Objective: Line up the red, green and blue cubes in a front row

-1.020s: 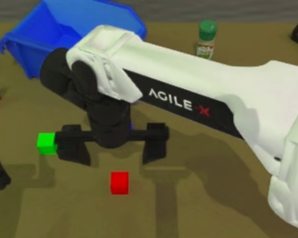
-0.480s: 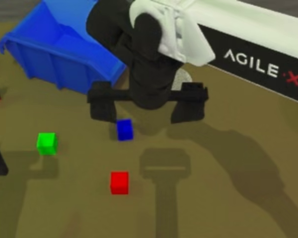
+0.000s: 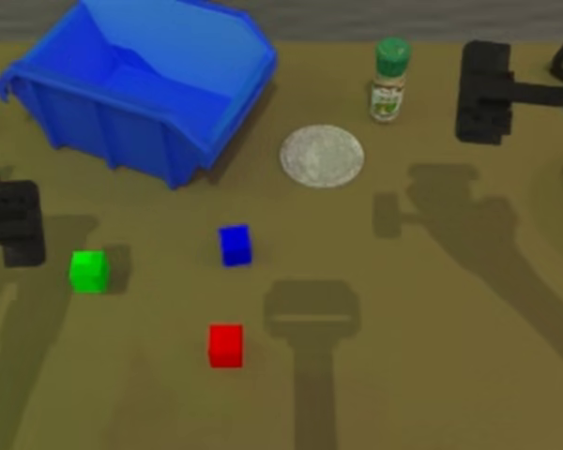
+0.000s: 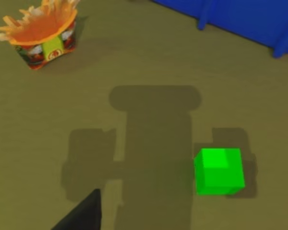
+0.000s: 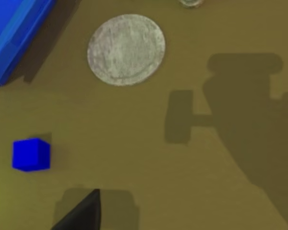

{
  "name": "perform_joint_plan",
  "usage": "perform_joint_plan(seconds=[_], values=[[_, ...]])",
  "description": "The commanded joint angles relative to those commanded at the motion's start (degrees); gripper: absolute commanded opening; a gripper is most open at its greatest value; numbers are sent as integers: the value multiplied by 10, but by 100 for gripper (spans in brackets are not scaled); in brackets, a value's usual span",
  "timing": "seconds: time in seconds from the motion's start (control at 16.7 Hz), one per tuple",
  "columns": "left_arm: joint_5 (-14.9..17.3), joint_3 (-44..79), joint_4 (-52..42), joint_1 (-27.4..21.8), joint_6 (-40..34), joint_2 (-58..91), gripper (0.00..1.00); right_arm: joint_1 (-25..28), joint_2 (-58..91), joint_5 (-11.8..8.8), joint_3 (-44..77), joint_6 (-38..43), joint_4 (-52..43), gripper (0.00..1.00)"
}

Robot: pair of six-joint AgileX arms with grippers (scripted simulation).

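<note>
1. Compared with half a second ago, the right tool (image 3: 485, 92) is no longer over the blue cube (image 3: 235, 245); it now sits at 2 o'clock of the top view, and I cannot tell if it is open or closed.
2. The left tool (image 3: 17, 223) is now at 9 o'clock, just beside the green cube (image 3: 88, 271); its state is not visible either.
3. The cubes have not moved: the red cube (image 3: 226, 345) lies at 6 o'clock of the blue one.
4. The olive worktop (image 3: 432, 375) also carries a blue bin (image 3: 141, 84), a round silver disc (image 3: 322, 156), a green-capped bottle (image 3: 390, 80) and a snack pack (image 4: 41, 36).
</note>
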Motion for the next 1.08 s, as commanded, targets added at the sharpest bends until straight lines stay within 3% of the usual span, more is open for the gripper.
perform_joint_plan(seconds=[0.3, 0.6, 0.9, 1.08], values=[[0, 171, -133, -21, -23, 262, 100, -125, -322, -10, -308, -125, 164, 100], [0, 316, -239, -39, -43, 457, 100, -221, -555, -49, -553, -218, 318, 100], [0, 415, -303, -50, -56, 585, 100, -282, -701, -92, -700, -269, 440, 100], [0, 438, -316, -53, -59, 611, 100, -295, -740, -104, -730, -278, 469, 100]])
